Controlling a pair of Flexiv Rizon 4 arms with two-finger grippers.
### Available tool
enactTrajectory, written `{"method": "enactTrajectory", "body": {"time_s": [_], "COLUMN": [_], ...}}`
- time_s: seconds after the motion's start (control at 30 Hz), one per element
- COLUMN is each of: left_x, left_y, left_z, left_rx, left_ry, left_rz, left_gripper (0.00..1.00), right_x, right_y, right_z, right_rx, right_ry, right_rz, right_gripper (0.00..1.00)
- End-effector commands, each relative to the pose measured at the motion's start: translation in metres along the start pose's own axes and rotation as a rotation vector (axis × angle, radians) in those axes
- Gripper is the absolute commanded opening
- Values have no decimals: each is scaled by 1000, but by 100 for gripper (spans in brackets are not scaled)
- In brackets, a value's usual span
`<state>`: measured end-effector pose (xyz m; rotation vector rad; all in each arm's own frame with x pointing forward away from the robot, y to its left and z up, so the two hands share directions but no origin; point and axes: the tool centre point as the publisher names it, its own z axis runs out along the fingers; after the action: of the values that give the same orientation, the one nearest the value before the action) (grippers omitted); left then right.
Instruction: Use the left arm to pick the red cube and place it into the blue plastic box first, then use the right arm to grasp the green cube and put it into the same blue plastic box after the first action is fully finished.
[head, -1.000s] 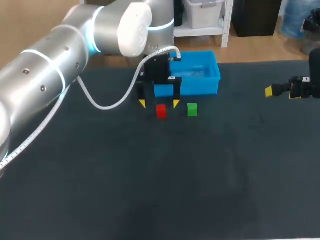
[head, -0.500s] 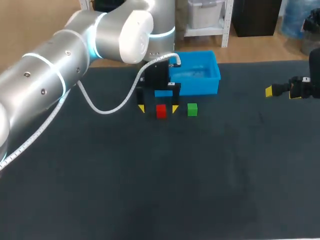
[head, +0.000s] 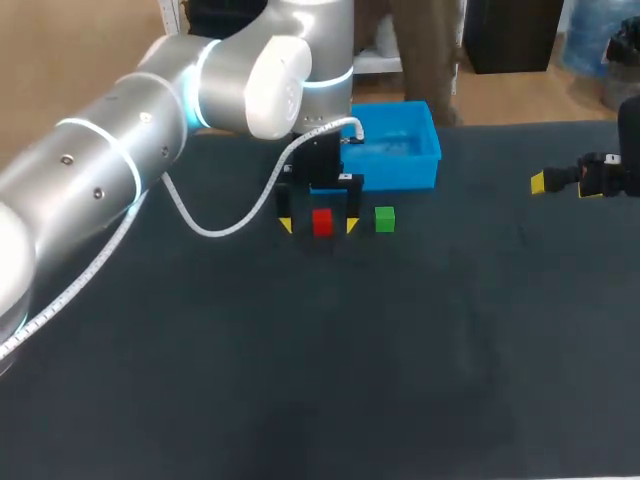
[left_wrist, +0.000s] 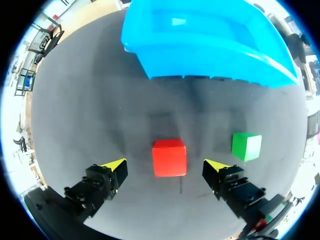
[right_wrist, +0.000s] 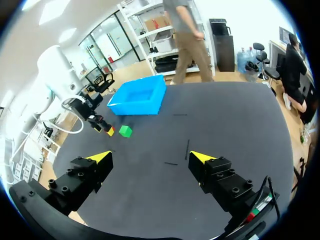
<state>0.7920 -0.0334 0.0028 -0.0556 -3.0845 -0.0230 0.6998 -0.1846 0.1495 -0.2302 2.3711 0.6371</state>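
Observation:
The red cube (head: 322, 221) (left_wrist: 169, 157) rests on the dark table just in front of the blue plastic box (head: 393, 145) (left_wrist: 205, 40). My left gripper (head: 318, 224) (left_wrist: 166, 167) is open, its yellow tips straddling the red cube with gaps on both sides. The green cube (head: 385, 219) (left_wrist: 246, 146) (right_wrist: 125, 131) lies beside the red one, outside the left gripper's fingers. My right gripper (head: 545, 183) (right_wrist: 150, 159) stands open and holds nothing at the table's far right, well away from the cubes.
A white cable (head: 215, 222) loops from my left arm down over the table beside the gripper. The box (right_wrist: 138, 96) has nothing visible inside. Bare dark tabletop (head: 350, 360) stretches across the front and middle.
My left gripper has come straight down, so its tips now sit on either side of the red cube. The right arm has not moved.

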Motion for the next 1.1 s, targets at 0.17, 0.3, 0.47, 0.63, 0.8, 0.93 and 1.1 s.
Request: {"method": "enactTrajectory", "body": {"time_s": [0.17,0.3,0.47,0.63,0.8,0.93,1.1], "left_x": [-11,-11,-9,-8,-8,-8,-8], "left_y": [1,3,5,5,5,4,3], "left_z": [2,4,8,9,9,10,9], "left_rx": [-8,-8,-9,-10,-8,-6,-7], "left_ry": [18,23,31,36,35,35,32], "left_rz": [-6,-8,-10,-15,-18,-19,-16], "left_gripper": [100,100,100,100,100,38,4], "right_x": [0,0,0,0,0,0,0], "right_y": [-1,-1,-1,-1,-1,-1,-1], "right_z": [0,0,0,0,0,0,0], "right_rx": [-2,-2,-2,-2,-2,-2,-2], "right_ry": [1,1,1,1,1,1,1], "right_rz": [-1,-1,-1,-1,-1,-1,-1], "right_gripper": [100,100,100,100,100,100,100]}}
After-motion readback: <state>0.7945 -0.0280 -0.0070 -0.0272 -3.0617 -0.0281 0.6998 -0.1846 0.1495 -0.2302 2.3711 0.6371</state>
